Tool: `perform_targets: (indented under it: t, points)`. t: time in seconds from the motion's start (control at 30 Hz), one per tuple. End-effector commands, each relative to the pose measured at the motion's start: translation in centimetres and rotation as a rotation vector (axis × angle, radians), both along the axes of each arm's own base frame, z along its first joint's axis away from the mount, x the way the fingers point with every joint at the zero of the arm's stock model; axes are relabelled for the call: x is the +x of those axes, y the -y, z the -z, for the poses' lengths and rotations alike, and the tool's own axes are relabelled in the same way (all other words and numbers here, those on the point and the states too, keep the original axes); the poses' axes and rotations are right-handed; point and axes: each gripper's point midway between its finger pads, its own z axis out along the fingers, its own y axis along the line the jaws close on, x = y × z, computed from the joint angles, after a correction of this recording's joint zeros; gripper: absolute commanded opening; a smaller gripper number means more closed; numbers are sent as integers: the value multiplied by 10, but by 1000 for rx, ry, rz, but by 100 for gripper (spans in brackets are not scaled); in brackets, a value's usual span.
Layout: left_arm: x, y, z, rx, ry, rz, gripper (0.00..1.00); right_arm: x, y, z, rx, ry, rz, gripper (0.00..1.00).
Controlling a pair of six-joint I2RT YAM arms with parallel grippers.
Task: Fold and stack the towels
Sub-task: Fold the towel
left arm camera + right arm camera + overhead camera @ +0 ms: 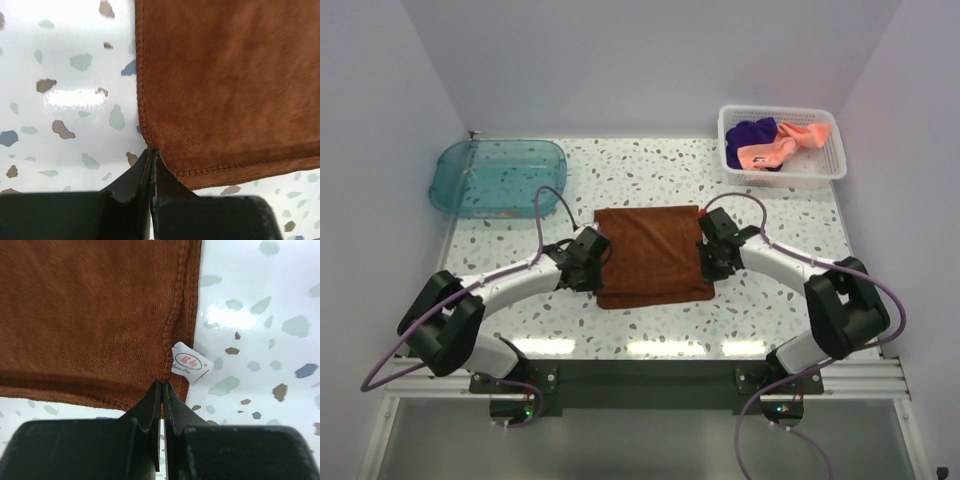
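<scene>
Your left gripper (151, 152) is closed hard, its two black fingers pressed together with the hem of the rust-brown terry-cloth towel (225, 75) running in between them at a stitched corner. Your right gripper (162, 385) is doing the same on the opposite side of that towel (85, 305), its fingers shut on the hem right beside the small white sewn-in label (189, 363). Holding both sides at once is what is keeping the cloth taut and square, so the edge you are carrying should land straight and not twisted.

In both wrist views a second band of brown cloth is showing just under the pinched hem, so the towel appears to be doubling over on itself. I judge that you are working through the first fold, with the stacking not yet begun.

From above, the left gripper (592, 258) and the right gripper (712, 250) are sitting against the left and right sides of the brown towel (653, 255), close to its near corners, and the towel is lying spread on the speckled white table (650, 325) between the two arms.

Beyond the towel's far right corner, well apart from it, the white mesh basket (828, 168) is holding the salmon-pink towel (782, 145) and the deep purple towel (752, 133), both bunched up and waiting their turn. Off the towel's far left corner the teal translucent plastic tray (500, 150) is standing apart.
</scene>
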Motion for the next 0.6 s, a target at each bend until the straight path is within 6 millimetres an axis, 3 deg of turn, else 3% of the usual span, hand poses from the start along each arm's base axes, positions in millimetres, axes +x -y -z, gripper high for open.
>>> perform_targets:
  t: [0.0,0.13,0.23,0.4,0.57]
  points:
    - [32,8,-49,-13,130,-28,0,35,-3,-51,-23,134,-27,0]
    - [40,18,-86,-54,180,-34,0,42,0,-84,-37,188,-48,0]
    - [28,24,-91,-69,163,-17,0,32,3,-93,-30,185,-54,0]
    - [-5,36,-72,-126,93,17,0,5,17,-72,-46,134,-28,0]
    - [-36,26,-24,-90,-7,18,0,-10,19,-36,-37,72,0,0]
